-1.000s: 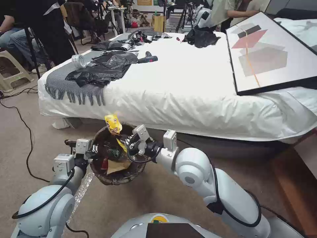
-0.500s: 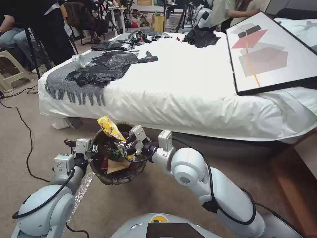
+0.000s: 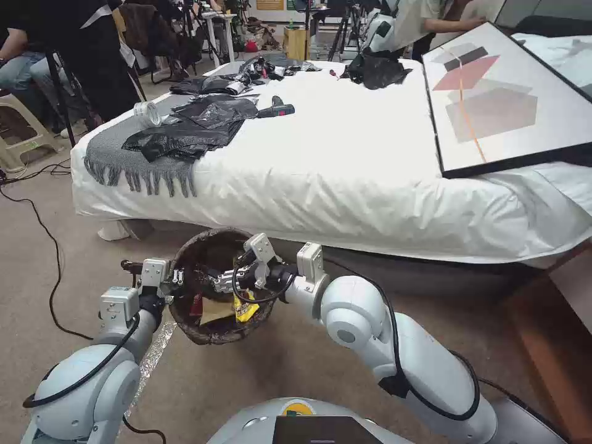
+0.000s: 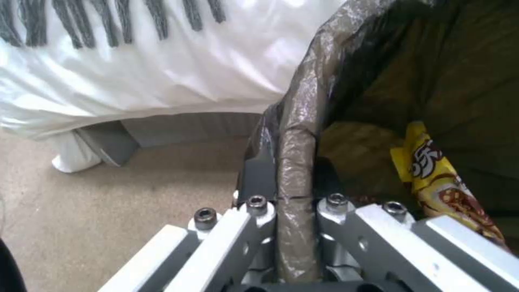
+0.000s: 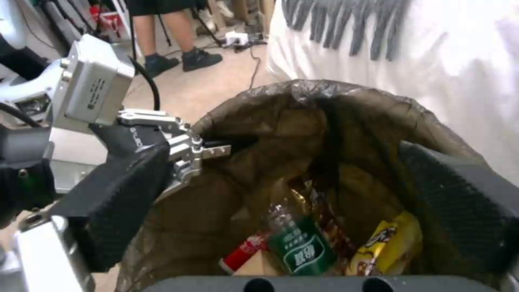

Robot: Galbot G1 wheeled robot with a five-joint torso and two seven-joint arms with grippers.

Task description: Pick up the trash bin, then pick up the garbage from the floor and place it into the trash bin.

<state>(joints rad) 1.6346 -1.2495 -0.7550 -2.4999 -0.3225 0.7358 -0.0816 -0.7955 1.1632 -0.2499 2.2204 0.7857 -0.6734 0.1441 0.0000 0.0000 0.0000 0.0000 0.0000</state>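
right pincer: the right pincer (image 3: 223,280) hangs over the mouth of the small round bin lined with a crinkled dark brown plastic bag (image 3: 185,320), fingers spread and empty.
left pincer: the left pincer (image 4: 294,211) is clamped on the bag-wrapped rim, one finger inside and one outside, holding the bin off the beige carpet floor (image 3: 74,271).
garbage: a yellow snack wrapper (image 5: 387,243), a green-labelled plastic bottle (image 5: 294,245) and a red-and-white crushed cup (image 5: 243,253) lie inside the bin.
risk: the thin rim grip might slip on the slick liner; a knock from the right arm could tilt the bin and spill it.
arm pose: right arm bent in across the front; left forearm reaches forward, beside the white bed (image 3: 345,160).
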